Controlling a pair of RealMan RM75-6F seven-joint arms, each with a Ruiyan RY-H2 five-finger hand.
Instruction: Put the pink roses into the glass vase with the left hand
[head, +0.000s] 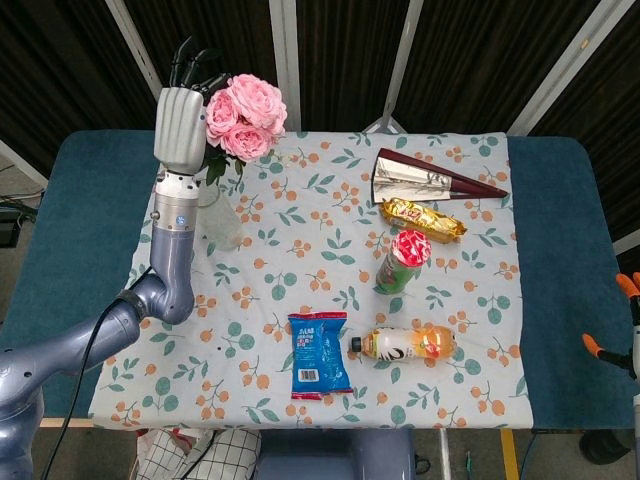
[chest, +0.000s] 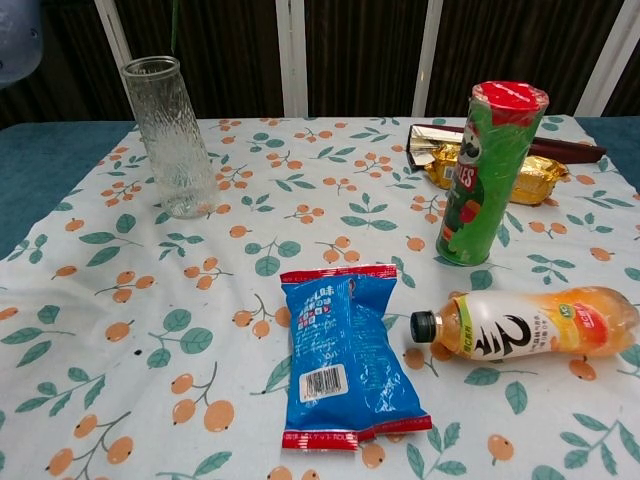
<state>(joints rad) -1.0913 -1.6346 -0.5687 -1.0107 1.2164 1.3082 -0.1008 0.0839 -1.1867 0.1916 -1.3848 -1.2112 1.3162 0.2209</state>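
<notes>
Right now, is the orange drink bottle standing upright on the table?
No, the orange drink bottle lies on its side on the floral tablecloth, its black cap pointing toward the blue snack bag.

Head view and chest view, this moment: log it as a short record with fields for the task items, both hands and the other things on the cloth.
roses: pink roses held up above the vase, not yet in it
vase: glass vase upright and empty, near the cloth's back left corner
left hand: left hand raised, gripping the rose stems
right hand: right hand at the frame's right edge, off the cloth, only partly visible
other items: green chip can upright; blue snack bag and juice bottle lying flat
</notes>
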